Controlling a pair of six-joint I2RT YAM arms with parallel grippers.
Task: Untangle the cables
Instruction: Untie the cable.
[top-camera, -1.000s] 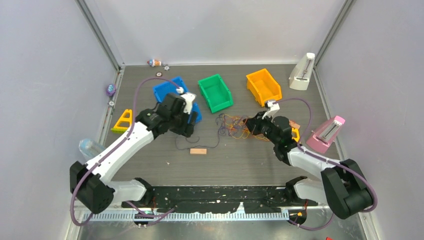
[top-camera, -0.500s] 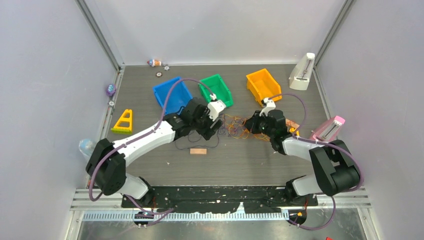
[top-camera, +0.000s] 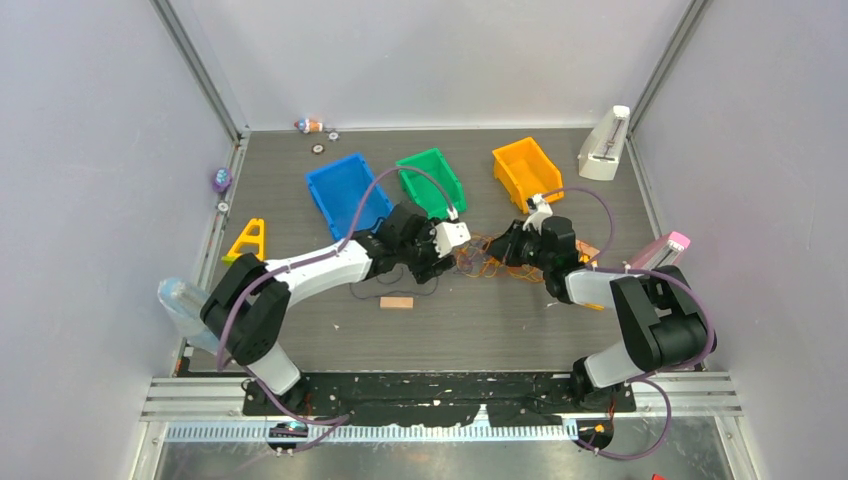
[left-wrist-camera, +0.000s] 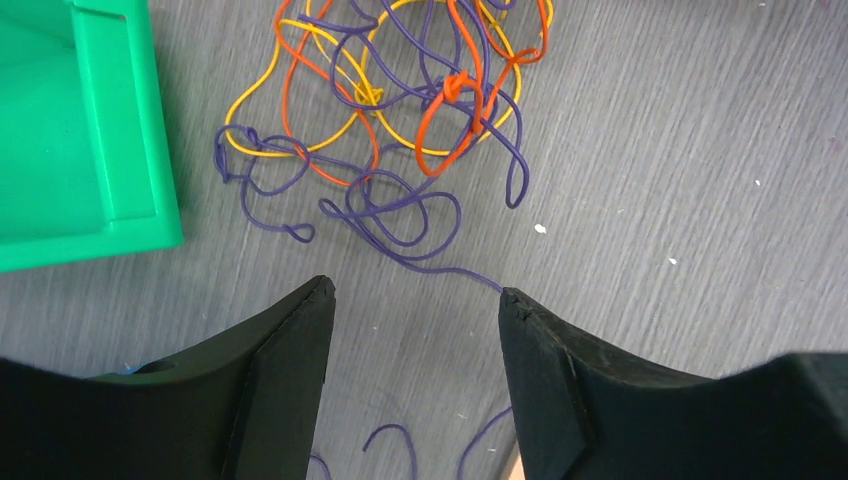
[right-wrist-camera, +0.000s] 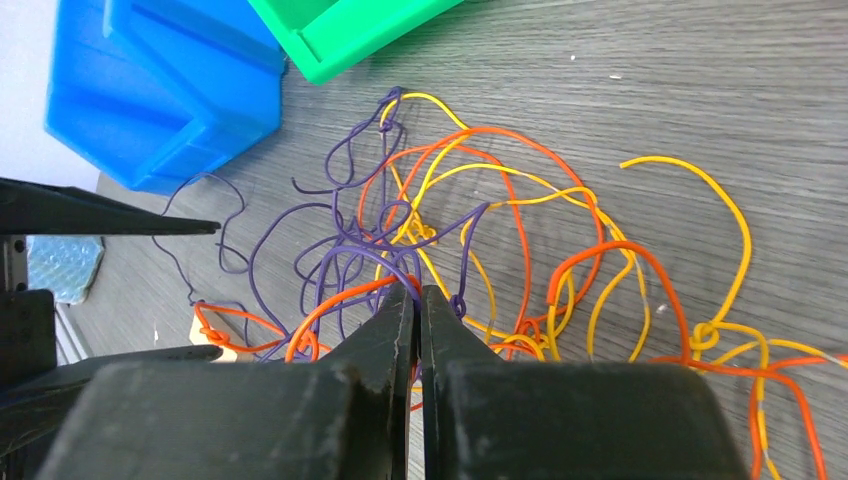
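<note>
Where the grey wood-grain table (top-camera: 500, 330) sits between pale walls (top-camera: 440, 60), we see the cables (top-camera: 478, 258): thin glossy strands of orange, yellow and purple, tangled near the green plastic bin (top-camera: 430, 178). Our left gripper (left-wrist-camera: 415, 292) has swung over from the blue bin (top-camera: 345, 190) and hangs wide open above a purple strand. Our right gripper (right-wrist-camera: 420, 292) is pinched tight on the tangle.

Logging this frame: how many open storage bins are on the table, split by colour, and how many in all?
Blue bin: 1
Green bin: 1
Orange bin: 1
Total: 3
</note>
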